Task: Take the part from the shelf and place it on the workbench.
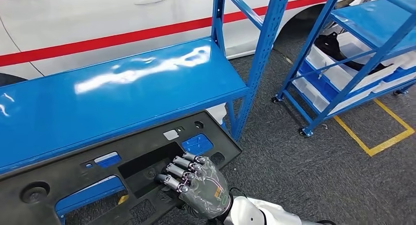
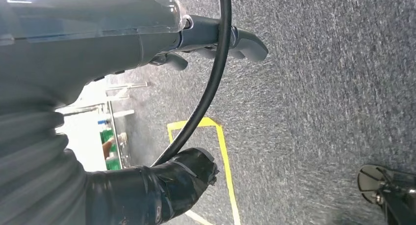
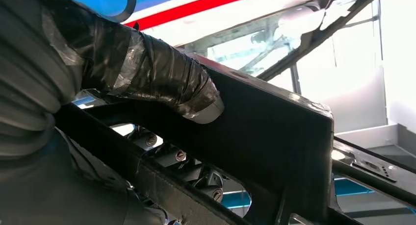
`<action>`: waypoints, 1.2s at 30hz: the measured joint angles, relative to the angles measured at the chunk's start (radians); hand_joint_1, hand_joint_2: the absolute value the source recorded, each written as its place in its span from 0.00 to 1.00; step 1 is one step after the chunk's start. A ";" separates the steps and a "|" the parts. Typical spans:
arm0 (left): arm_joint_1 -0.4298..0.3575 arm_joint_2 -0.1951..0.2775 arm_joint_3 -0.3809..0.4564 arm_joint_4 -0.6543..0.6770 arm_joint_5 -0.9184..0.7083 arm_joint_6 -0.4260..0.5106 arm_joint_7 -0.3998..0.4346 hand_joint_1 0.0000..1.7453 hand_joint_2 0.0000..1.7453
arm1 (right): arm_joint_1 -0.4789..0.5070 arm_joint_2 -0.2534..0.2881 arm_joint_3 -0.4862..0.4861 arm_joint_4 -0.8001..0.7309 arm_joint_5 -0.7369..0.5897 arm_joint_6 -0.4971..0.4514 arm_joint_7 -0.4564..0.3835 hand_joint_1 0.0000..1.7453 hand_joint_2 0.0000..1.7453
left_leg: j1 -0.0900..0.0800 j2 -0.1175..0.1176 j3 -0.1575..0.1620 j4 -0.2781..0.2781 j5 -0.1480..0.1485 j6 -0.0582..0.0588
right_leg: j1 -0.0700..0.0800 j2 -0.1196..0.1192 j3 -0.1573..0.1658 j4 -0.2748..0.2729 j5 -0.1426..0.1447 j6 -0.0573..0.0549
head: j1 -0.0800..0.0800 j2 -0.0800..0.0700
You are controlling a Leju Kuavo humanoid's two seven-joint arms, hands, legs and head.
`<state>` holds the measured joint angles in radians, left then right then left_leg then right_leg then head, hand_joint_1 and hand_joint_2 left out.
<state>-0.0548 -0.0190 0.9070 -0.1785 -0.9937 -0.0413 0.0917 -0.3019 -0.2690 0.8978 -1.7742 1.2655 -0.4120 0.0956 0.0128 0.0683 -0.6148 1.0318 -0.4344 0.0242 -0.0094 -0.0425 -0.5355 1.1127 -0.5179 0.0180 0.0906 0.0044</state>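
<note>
Where the right hand's fingers (image 1: 182, 172) curl over the edge of a rectangular opening, they grip the black part (image 1: 78, 178), a long flat plastic panel with cut-outs through which blue shows. From the right wrist view the taped thumb (image 3: 162, 85) presses on one face of the panel's bar (image 3: 274, 137) while the darker fingers wrap the other side, so the right hand (image 1: 198, 183) is closed on the part. Its silver forearm (image 1: 265, 212) enters from the lower edge of the head view.

The part lies tilted just below and in front of the blue shelf board (image 1: 117, 87), its upper edge close under the board's front lip; whether it rests on anything there cannot be told. Blue uprights (image 1: 262, 48) frame the shelf, and behind it stands a white car body with a red stripe (image 1: 122, 36).

The left hand (image 2: 147, 63) hangs over grey carpet (image 2: 319, 87), its fingers apart and holding nothing, a black cable (image 2: 213, 83) running past it. To the right in the head view a second blue rack (image 1: 353, 53) holds white bins, beside yellow floor tape (image 1: 377, 137).
</note>
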 joint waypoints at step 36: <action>-0.006 -0.015 0.008 -0.001 -0.012 -0.003 0.009 0.00 1.00 | -0.107 0.057 0.057 0.004 -0.119 0.082 0.021 1.00 1.00 | 0.010 0.049 -0.005 -0.004 0.009 -0.047 | 0.002 -0.006 0.007 -0.093 0.011 -0.037 | 0.004 0.000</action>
<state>-0.0612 -0.0341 0.9148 -0.1792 -1.0053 -0.0443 0.1003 -0.4085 -0.2124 0.9552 -1.7703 1.1468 -0.3299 0.1161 0.0225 0.1172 -0.6194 1.0275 -0.4256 -0.0228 -0.0073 -0.0484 -0.5289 1.0198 -0.5066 -0.0188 0.0944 0.0046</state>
